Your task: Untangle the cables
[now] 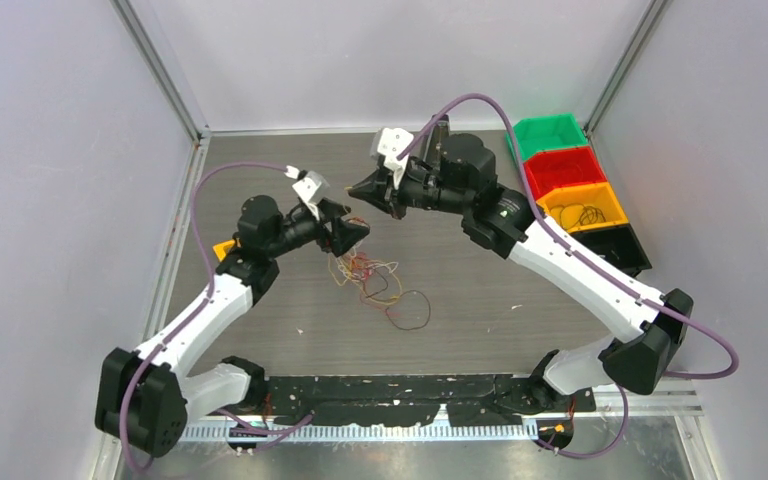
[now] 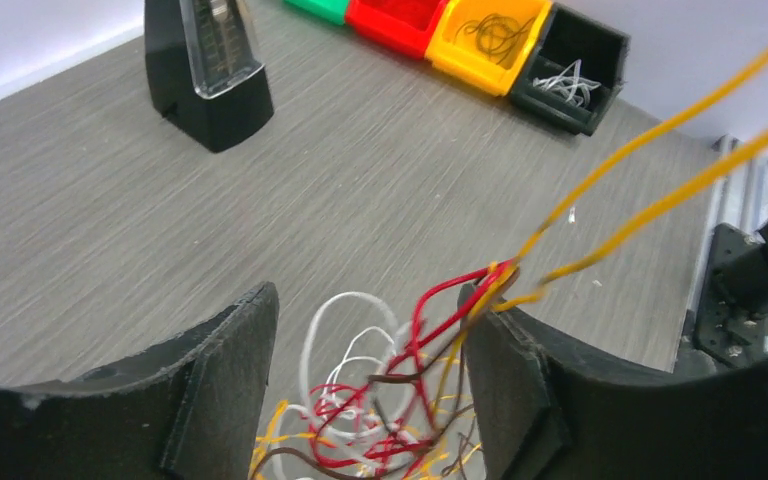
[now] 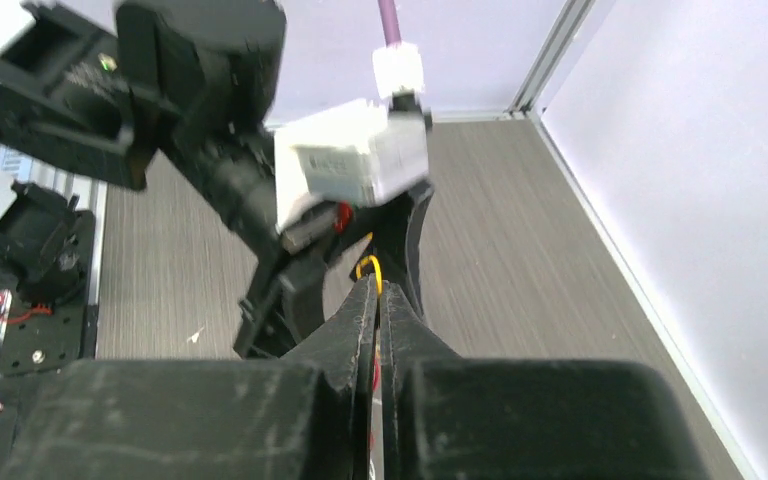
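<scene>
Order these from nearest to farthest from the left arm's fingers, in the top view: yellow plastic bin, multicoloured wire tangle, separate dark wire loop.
1. Multicoloured wire tangle, right beside the left fingers.
2. Dark wire loop, toward the arm bases.
3. Yellow plastic bin, far right.

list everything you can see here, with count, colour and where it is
cables: one loose tangle, red, yellow, orange, white, dark brown, mid table
yellow cable: one loop, taut from tangle to right gripper
green bin: one, far right
red bin: one, next in row
yellow bin: one, holds dark wires
black bin: one, row's near end, holds white wires
black upright object: one, far side, unclear what
small orange item: one, left, half hidden
table: one, grey
left gripper: black, open over tangle
right gripper: black, shut on yellow cable
</scene>
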Robot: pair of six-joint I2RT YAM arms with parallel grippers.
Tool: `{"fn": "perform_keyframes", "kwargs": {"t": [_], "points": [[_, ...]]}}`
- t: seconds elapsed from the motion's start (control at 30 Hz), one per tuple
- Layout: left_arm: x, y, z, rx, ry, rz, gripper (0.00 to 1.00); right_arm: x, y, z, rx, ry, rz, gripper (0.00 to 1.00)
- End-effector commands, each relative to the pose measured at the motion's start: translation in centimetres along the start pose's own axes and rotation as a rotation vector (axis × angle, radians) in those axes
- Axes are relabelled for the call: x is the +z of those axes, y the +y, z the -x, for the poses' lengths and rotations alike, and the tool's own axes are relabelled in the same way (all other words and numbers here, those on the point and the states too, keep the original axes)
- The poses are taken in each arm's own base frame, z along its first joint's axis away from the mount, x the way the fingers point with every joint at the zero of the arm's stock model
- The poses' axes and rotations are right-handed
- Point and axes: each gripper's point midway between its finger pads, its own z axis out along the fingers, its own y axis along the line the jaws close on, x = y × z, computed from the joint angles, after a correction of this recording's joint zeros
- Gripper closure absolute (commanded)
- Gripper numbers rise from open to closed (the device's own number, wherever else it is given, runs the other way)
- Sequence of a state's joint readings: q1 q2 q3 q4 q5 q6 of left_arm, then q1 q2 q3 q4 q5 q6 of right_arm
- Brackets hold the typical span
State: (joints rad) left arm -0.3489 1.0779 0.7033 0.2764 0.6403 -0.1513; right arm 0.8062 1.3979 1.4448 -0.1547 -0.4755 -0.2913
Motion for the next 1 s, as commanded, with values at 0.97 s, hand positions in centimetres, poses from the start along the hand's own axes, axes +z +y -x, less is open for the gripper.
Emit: {"fn": "perform_keyframes", "kwargs": {"t": [0.97], "points": [[-4.3,2.3,-12.7,-0.442,0.257,0.222,0.38,-17.0,-11.3,28.2,-0.242,-0.586,-0.656,0.95]]}}
